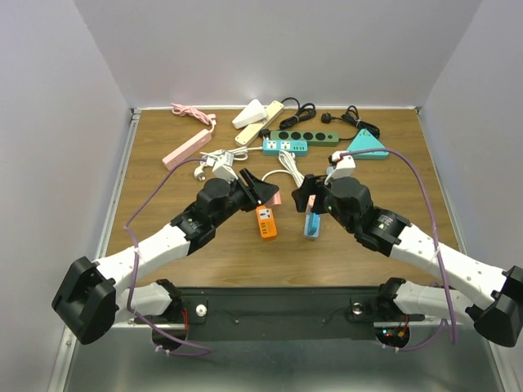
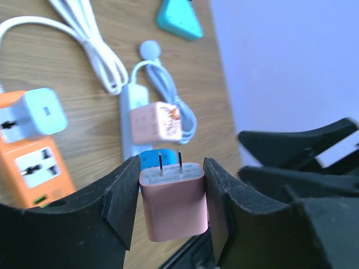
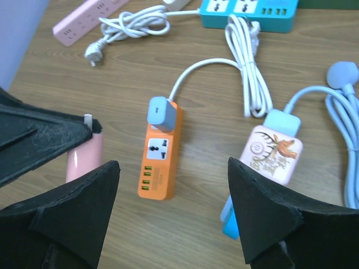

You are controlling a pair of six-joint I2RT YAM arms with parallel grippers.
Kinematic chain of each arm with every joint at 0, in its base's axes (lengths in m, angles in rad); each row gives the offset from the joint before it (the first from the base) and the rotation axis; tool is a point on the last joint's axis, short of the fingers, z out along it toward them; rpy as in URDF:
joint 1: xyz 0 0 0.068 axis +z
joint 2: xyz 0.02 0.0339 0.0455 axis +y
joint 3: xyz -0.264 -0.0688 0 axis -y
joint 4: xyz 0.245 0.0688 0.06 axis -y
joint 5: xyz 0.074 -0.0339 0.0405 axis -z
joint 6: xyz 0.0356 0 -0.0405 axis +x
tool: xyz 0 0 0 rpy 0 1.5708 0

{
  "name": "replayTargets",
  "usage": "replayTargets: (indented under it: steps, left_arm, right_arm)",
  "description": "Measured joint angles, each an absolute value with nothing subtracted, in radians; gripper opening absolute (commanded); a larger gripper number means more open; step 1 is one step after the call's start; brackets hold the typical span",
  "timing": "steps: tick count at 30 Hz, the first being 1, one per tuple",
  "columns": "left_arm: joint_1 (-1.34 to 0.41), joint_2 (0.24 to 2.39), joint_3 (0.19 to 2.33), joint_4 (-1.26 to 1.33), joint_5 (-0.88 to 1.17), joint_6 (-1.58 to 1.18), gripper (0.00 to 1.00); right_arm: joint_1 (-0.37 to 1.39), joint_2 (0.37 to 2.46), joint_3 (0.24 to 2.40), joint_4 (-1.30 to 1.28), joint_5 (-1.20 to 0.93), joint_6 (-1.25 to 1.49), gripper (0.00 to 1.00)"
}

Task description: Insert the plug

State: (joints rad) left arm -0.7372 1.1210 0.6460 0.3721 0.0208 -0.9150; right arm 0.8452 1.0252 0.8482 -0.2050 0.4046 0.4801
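My left gripper (image 1: pixel 265 190) is shut on a pink two-prong plug (image 2: pixel 171 199) and holds it above the table, prongs pointing away; the jaws press on both its sides (image 2: pixel 171 168). The plug also shows in the right wrist view (image 3: pixel 84 159). An orange power strip (image 1: pixel 266 221) lies below, with a grey-blue adapter (image 3: pixel 161 114) in its far socket and one free socket (image 3: pixel 156 150). My right gripper (image 1: pixel 306 193) is open and empty (image 3: pixel 173 167), above the gap between the orange strip and a light blue strip (image 1: pixel 313 223) that carries a pink deer-print charger (image 3: pixel 272 154).
At the back lie a pink strip (image 1: pixel 188 149), a cream strip (image 1: pixel 260 121), a teal strip (image 1: pixel 286 146), a dark green strip (image 1: pixel 306 135) and a teal triangular socket (image 1: pixel 367 145). White cables (image 1: pixel 288 167) are coiled behind the orange strip.
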Motion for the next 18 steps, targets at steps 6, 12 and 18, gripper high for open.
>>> replayTargets:
  steps: [6,12,18]
  left_arm:
    - [-0.719,1.135,0.613,0.513,0.029,-1.058,0.00]
    - [-0.718,1.136,0.550,0.631,0.006,-1.216,0.00]
    - [-0.718,1.136,0.543,0.676,-0.037,-1.304,0.00]
  right_arm:
    - [0.856,1.021,0.819,-0.104,0.354,0.464,0.80]
    - [0.892,1.015,0.809,0.001,0.340,0.449,0.80]
    - [0.929,1.040,0.806,0.074,0.334,0.426,0.80]
